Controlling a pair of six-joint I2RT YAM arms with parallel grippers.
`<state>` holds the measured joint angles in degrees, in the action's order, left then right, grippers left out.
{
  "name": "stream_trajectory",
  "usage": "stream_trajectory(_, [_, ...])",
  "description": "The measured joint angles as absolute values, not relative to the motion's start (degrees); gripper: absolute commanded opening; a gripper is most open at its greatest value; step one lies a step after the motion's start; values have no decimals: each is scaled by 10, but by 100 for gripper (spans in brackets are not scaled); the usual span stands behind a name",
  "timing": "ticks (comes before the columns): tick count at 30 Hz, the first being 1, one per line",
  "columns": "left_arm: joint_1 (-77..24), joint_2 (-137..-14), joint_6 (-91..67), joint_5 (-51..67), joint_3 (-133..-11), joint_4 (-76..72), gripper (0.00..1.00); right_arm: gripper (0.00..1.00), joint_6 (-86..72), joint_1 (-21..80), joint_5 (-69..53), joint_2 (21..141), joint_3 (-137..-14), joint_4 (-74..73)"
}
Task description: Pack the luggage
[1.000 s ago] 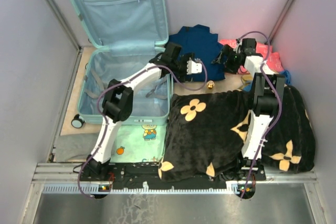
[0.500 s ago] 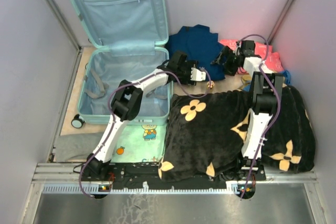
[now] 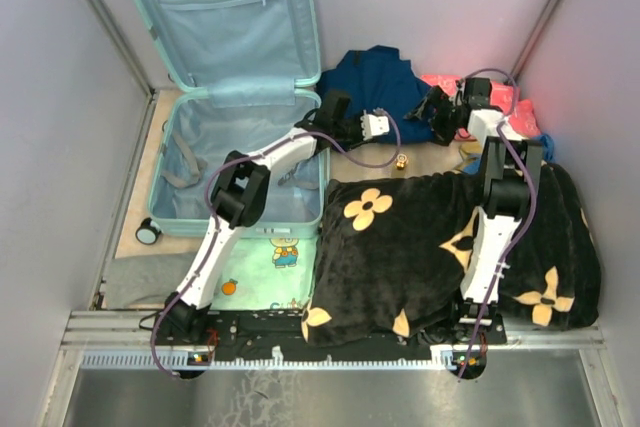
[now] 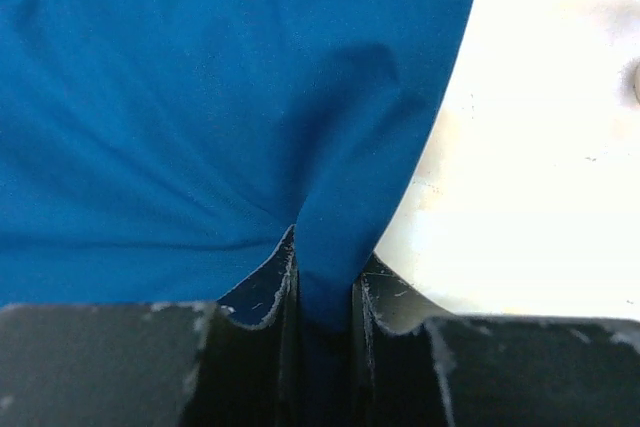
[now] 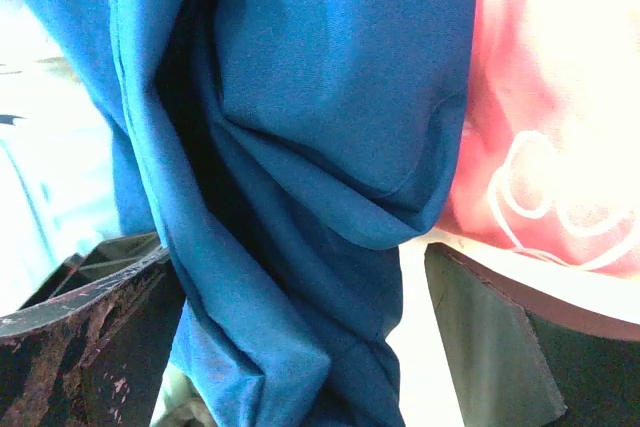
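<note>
cloth is what both grippers meet at the far middle of the table. our left gripper holds its two fingers together on a pinched fold of the dark blue soft cloth garment. our right gripper stands with its fingers wide apart, a hanging fold of the same garment between them but not clamped, and a pink printed cloth garment just beside it on the right. the large pale mint-blue hard-shell suitcase lies open at the far left, its base shell flat and its lid upright against the back wall, so its long axis runs away from our bases. it sits to the left of both grippers, and our left arm, which crosses the base's right rim, is the nearer one. we judge the coming move to be more arranging of the garment where it lies, our left gripper letting go and our right one closing. the black fleece blanket with tan flowers lies nearer us, out of the way.
</note>
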<state>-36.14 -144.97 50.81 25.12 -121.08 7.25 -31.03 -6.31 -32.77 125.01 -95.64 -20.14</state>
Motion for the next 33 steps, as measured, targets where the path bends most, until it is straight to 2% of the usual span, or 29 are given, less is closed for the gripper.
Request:
stream_trajectory(11, [-340, -1450, 392, 311, -1211, 33, 0, 99, -422, -57, -396, 1252, -938, -122])
stream_trajectory(25, [-330, -1450, 330, 353, -1211, -3, 0, 99, -512, -33, -423, 1316, -977, -79])
stream_trajectory(27, [-328, -1450, 328, 359, -1211, -9, 0, 87, -522, -29, -426, 1327, -997, -74])
stream_trajectory(30, [-326, -1450, 326, 368, -1211, -17, 0, 54, -534, -23, -427, 1341, -1023, -55])
stream_trajectory(33, [-324, -1449, 323, 373, -1211, -17, 3, 33, -550, -20, -430, 1350, -1038, -37])
